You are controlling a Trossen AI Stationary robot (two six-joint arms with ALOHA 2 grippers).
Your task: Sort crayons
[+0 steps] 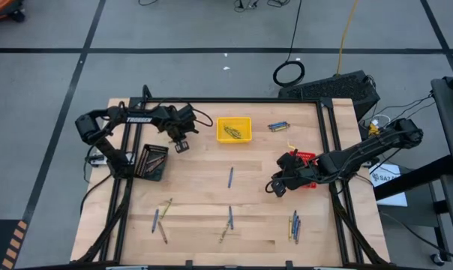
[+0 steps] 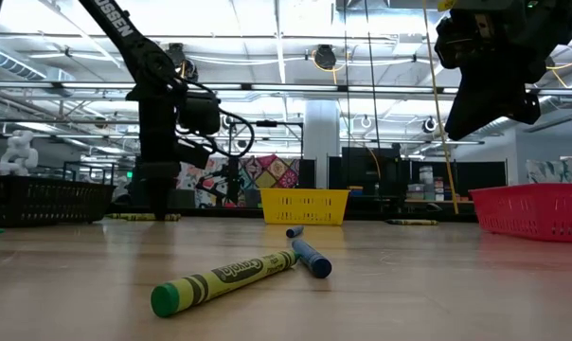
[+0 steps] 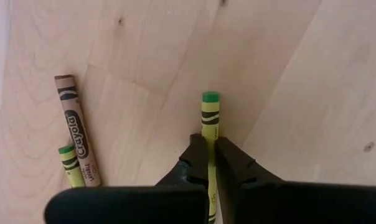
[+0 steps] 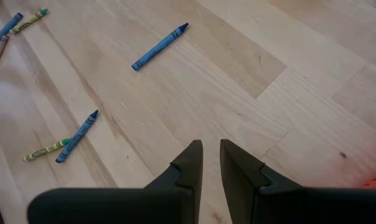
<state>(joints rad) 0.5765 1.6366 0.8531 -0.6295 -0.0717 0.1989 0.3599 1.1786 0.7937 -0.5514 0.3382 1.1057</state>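
My left gripper [image 1: 181, 144] [image 3: 210, 140] stands between the black tray [image 1: 151, 161] and the yellow tray [image 1: 234, 129], shut on a yellow-green crayon [image 3: 210, 115]. A brown crayon [image 3: 76, 140] and another yellow-green one [image 3: 66, 165] lie flat on the wood below it. My right gripper [image 1: 276, 187] [image 4: 211, 149] hangs above the table beside the red tray [image 1: 298, 159], fingers a little apart and empty. Loose crayons lie flat on the table: a blue one [image 1: 230, 177] [image 4: 160, 46], a blue and yellow pair [image 4: 70, 140], and several toward the near edge [image 1: 294, 225]. Olive crayons lie in the yellow tray. My left gripper pinches the yellow-green crayon between its two fingers, on its wrapped body [image 3: 210, 134]. The crayon lies level across the fingers and its green end [image 3: 210, 98] sticks out to the side. Whether that end touches the wood, I cannot tell.
Blue crayons [image 1: 279, 126] lie near the far edge, right of the yellow tray. In the low view a yellow-green crayon [image 2: 224, 281] and a blue one [image 2: 310, 256] lie close to the near edge. Bare wood lies between the trays and the near row of crayons.
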